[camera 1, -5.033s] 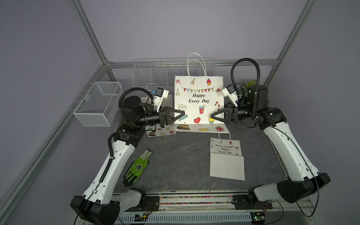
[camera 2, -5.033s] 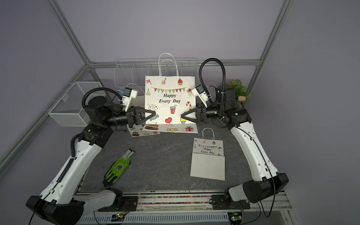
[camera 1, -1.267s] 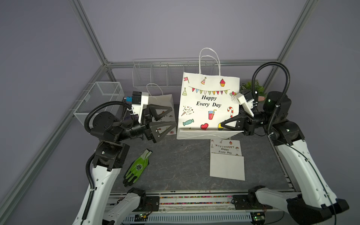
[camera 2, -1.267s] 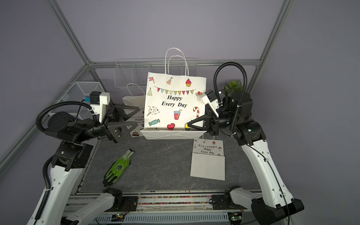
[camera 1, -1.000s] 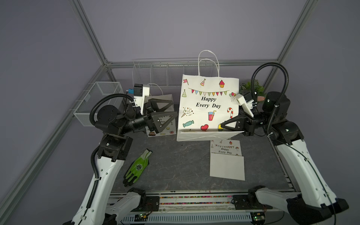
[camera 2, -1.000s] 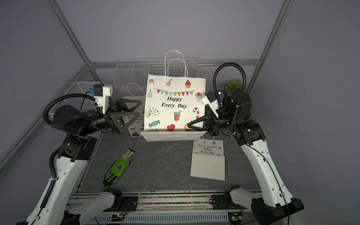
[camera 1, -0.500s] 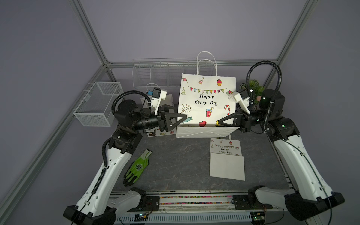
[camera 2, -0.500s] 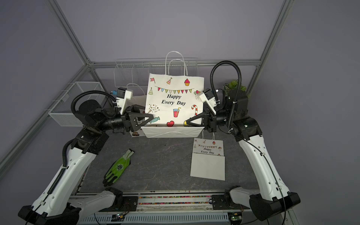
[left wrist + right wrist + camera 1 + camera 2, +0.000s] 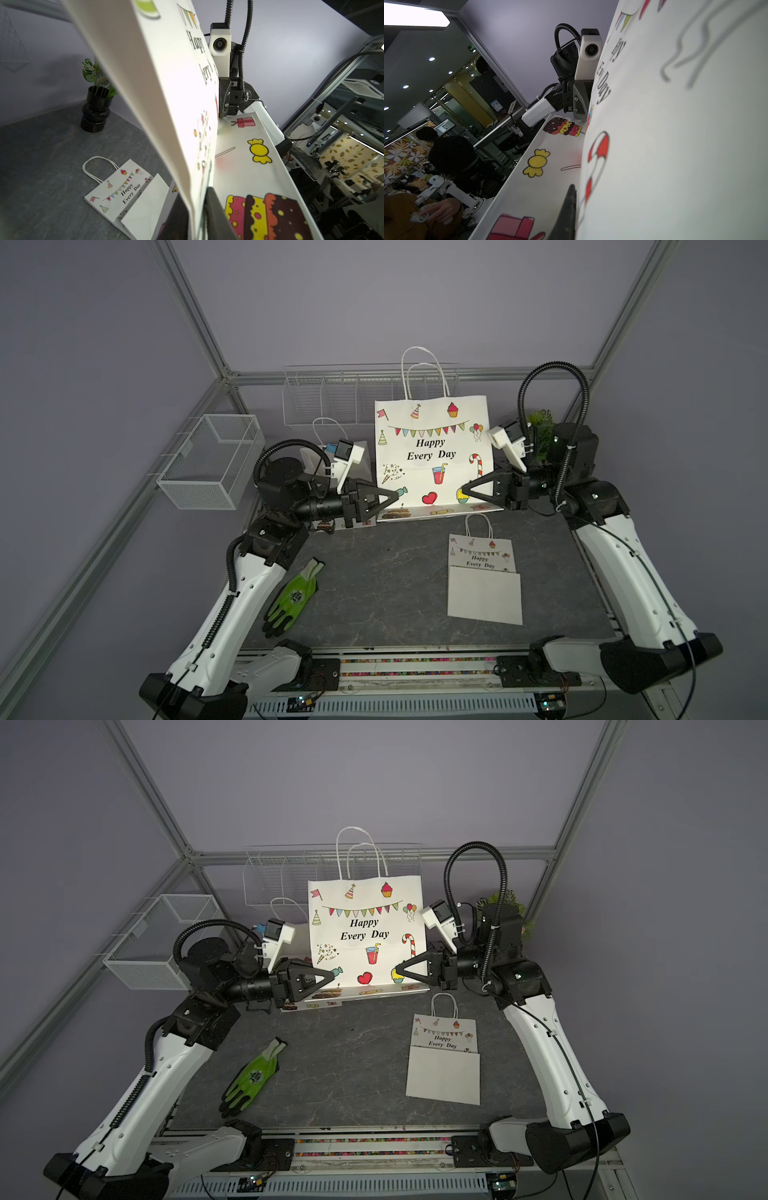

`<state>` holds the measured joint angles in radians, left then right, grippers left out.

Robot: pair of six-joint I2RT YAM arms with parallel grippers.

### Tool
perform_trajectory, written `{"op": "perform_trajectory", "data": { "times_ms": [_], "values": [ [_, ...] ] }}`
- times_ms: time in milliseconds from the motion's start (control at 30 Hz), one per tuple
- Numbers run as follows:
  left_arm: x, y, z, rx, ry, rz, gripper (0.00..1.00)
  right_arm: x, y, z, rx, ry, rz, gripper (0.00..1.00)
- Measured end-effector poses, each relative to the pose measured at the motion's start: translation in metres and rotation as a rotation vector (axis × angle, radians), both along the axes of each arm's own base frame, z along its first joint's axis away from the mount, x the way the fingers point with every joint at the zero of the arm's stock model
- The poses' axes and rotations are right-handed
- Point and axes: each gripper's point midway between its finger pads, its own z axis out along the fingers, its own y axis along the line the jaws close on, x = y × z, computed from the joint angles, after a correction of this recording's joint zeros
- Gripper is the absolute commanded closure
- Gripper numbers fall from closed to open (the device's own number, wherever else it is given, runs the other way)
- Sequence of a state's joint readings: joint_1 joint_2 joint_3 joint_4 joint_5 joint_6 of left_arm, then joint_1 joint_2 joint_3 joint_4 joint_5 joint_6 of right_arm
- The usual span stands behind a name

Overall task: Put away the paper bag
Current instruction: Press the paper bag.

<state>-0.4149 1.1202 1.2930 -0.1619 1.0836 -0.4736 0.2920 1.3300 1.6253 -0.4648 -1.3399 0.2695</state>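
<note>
The bag [image 9: 432,448] is upright between the two hands, at the far side of the table [image 9: 374,572]. The left hand [image 9: 395,497] is pressed together on the bag's lower side edge, with paper pinched between its fingers [image 9: 217,209]. The right hand [image 9: 464,492] meets the opposite lower corner — whether it grips, I cannot tell.

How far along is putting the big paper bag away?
Little looks done: the large paper bag stands upright at the back, outside the wire rack. In hand: the left gripper is shut on its lower corner, the right gripper at the opposite corner. Left: stowing it.
</note>
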Motion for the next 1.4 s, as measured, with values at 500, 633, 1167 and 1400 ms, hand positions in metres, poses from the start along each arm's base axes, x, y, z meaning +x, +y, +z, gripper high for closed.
{"op": "perform_trajectory", "data": {
  "times_ms": [500, 633, 1167, 1400],
  "values": [
    [0.006, 0.007, 0.002, -0.016, 0.07, -0.023, 1.0, -0.034, -0.016, 0.021, 0.055, -0.134, 0.001, 0.11],
    [0.015, 0.005, 0.006, -0.043, 0.115, -0.066, 1.0, -0.058, -0.018, 0.03, 0.075, -0.208, 0.034, 0.11],
    [0.014, 0.001, 0.012, -0.029, 0.155, -0.099, 1.0, -0.017, -0.002, 0.018, 0.025, -0.15, -0.068, 0.13],
    [0.014, -0.001, 0.003, -0.016, 0.177, -0.105, 1.0, -0.012, 0.003, 0.019, 0.011, -0.146, -0.108, 0.54]
  ]
}}
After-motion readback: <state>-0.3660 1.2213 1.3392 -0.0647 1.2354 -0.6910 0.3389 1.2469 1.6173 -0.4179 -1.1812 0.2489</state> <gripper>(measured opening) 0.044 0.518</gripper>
